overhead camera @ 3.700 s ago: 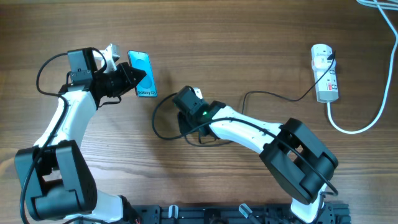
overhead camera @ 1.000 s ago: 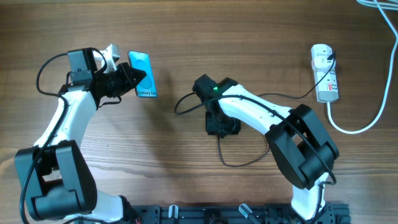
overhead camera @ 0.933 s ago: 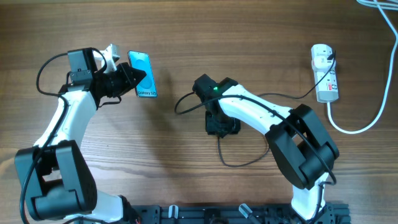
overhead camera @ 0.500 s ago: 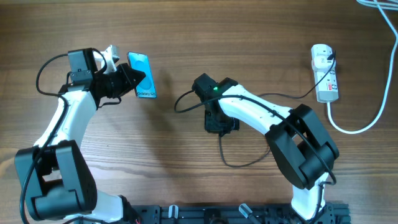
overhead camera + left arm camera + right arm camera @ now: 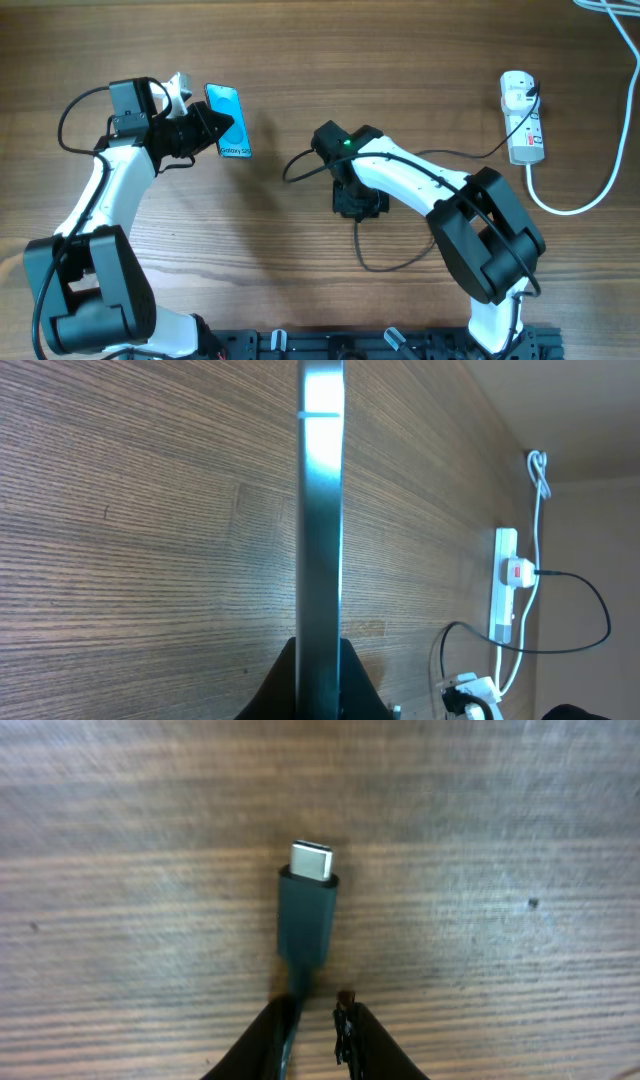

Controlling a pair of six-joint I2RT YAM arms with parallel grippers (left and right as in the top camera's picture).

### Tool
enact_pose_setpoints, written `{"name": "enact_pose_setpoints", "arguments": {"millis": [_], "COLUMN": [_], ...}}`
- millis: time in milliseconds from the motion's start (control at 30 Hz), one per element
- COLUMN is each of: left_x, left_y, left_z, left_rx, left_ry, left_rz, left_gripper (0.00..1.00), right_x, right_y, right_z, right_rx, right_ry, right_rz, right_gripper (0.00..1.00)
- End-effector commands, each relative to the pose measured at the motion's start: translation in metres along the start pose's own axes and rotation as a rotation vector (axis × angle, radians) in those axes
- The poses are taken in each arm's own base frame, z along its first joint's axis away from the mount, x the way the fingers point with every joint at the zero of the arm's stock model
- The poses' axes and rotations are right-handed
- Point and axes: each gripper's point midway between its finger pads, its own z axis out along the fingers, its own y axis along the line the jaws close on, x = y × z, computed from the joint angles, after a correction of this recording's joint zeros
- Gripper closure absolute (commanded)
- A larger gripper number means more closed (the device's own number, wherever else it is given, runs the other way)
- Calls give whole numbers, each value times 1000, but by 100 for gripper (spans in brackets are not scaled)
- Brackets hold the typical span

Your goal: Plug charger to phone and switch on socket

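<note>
The phone (image 5: 228,120), dark-rimmed with a turquoise screen, is held off the table at upper left; my left gripper (image 5: 213,131) is shut on it. In the left wrist view the phone (image 5: 320,510) shows edge-on, running up between the black fingers of the left gripper (image 5: 320,665). The charger (image 5: 395,262) is a thin black cable looping over the table's middle. Its connector tip (image 5: 308,905) lies flat on the wood just ahead of my right gripper (image 5: 318,1008). The jaws stand slightly apart, the cable running along the left finger. The socket (image 5: 524,125) lies at far right.
A thick white cord (image 5: 590,195) curves from the socket toward the right edge. The charger's plug sits in the socket (image 5: 507,595), also seen far off in the left wrist view. My right arm (image 5: 420,185) stretches over the table's middle above the cable loop.
The right arm swung from the centre-left to the middle, dragging the cable loop right. Its jaws have partly closed. The left arm and phone stayed put.
</note>
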Motion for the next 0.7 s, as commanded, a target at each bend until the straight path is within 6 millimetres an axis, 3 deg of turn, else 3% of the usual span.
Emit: {"name": "enact_pose_setpoints", "arguments": {"millis": [0, 67, 167, 467, 600, 667], "left_x": [-3, -3, -3, -3, 2, 5], "left_y": [-2, -2, -2, -9, -31, -41], "left_z": [-1, -1, -1, -1, -4, -6], "left_rx": [7, 7, 7, 45, 176, 233], "left_ry": [-8, -8, -8, -1, 29, 44], "left_rz": [4, 4, 4, 25, 97, 122], "left_gripper": [96, 96, 96, 96, 96, 96], "right_x": [16, 16, 13, 9, 3, 5], "right_y": [-3, -3, 0, 19, 49, 69], "right_z": [13, 13, 13, 6, -25, -52], "right_rx": [5, 4, -7, -150, -346, -485], "right_ry": [84, 83, 69, 74, -7, -57], "right_rz": [-10, -11, -12, -166, -344, -455], "right_gripper": [76, 77, 96, 96, 95, 96]}}
